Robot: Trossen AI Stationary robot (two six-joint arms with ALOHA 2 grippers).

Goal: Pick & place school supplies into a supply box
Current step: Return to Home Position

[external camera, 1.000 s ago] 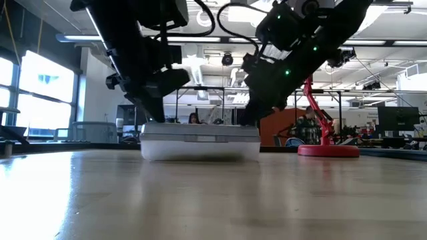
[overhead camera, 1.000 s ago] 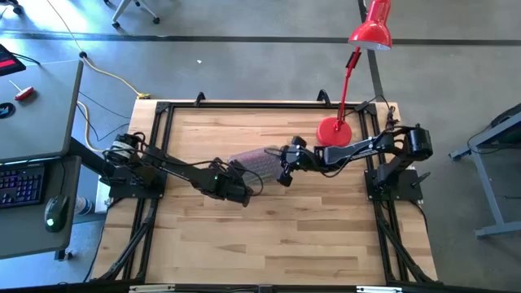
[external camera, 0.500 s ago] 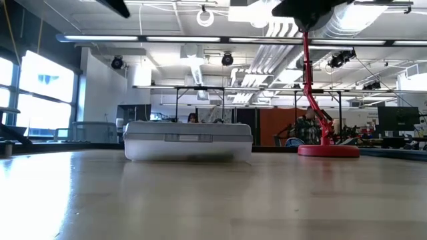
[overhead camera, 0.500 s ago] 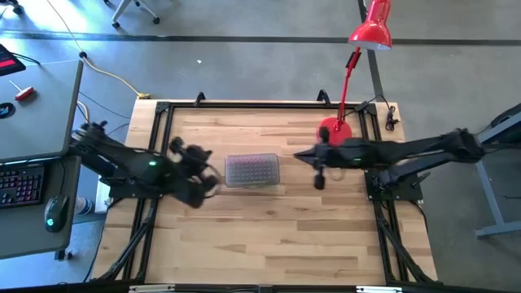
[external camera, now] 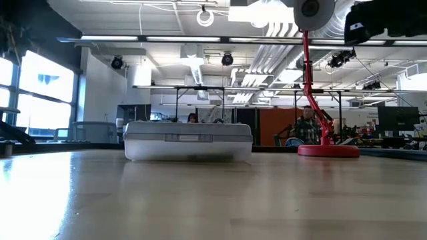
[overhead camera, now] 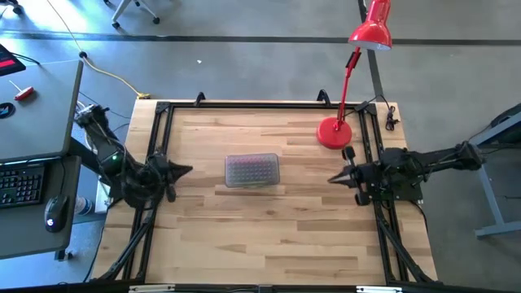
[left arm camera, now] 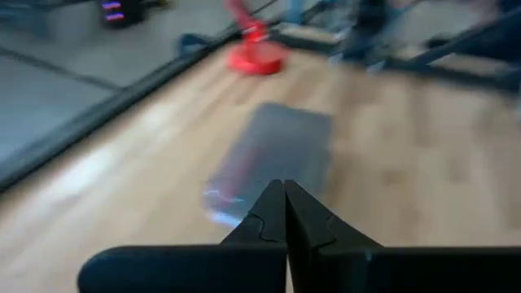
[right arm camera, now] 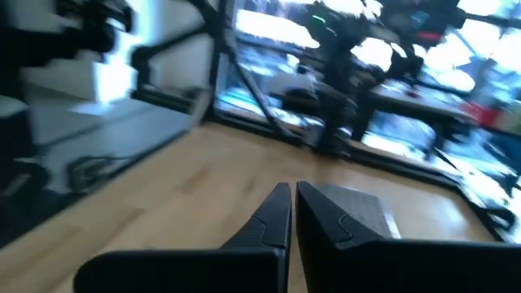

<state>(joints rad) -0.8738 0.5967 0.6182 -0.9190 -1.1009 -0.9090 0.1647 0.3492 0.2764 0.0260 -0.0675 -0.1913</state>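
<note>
a pale wooden desk (overhead camera: 269,236) fills the middle of the high view, boxed in by a black metal frame (overhead camera: 244,104). a red desk lamp (overhead camera: 334,133) stands on its round base in the upper right of the desk top. its stem leans upward and its shade (overhead camera: 371,28) hangs over the grey floor past the far edge. at the left edge of the frame a grey side desk (overhead camera: 37,114) carries a keyboard (overhead camera: 18,185) and a mouse (overhead camera: 55,210). a yellow cable (overhead camera: 112,75) crosses the floor at upper left. in the low view a person (external camera: 307,127) sits behind the lamp's base, and bright windows (external camera: 40,93) fill the left.
</note>
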